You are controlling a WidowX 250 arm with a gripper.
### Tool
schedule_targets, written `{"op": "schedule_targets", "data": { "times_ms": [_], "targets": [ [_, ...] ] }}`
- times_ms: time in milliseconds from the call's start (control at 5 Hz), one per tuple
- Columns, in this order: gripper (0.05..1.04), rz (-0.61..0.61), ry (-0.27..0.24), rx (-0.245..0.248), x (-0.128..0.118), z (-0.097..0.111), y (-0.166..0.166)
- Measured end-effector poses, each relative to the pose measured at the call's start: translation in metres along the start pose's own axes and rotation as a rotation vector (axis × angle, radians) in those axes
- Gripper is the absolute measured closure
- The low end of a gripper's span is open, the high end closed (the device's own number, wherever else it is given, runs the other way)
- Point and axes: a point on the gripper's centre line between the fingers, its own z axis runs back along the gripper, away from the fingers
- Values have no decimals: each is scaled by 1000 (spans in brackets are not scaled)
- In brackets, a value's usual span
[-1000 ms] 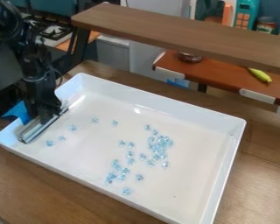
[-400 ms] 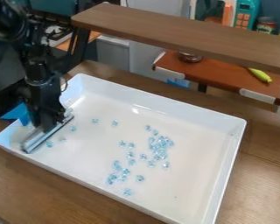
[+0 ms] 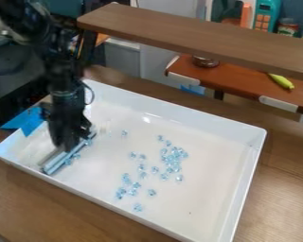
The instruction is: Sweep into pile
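- While sweeping seems in hand, the tool (image 3: 69, 143) is clamped on the scraper (image 3: 55, 163) at the left of the tray (image 3: 192, 118).
- Blue bits (image 3: 173, 158) lie scattered from there past the middle.
- Next calls for a low, even push rightward.

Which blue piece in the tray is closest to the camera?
The lone one, lowest in view, below the looser cluster on the floor of the white tray. Every other visible piece sits farther up the view.
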Motion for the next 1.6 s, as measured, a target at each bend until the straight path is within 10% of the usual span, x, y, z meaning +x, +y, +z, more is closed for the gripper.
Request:
{"op": "schedule_targets", "data": {
  "times_ms": [1000, 1600],
  "targets": [
    [758, 0, 40, -137, 6, 13, -162],
    [758, -47, -68, -198, 18, 41, -229]
  ]
}}
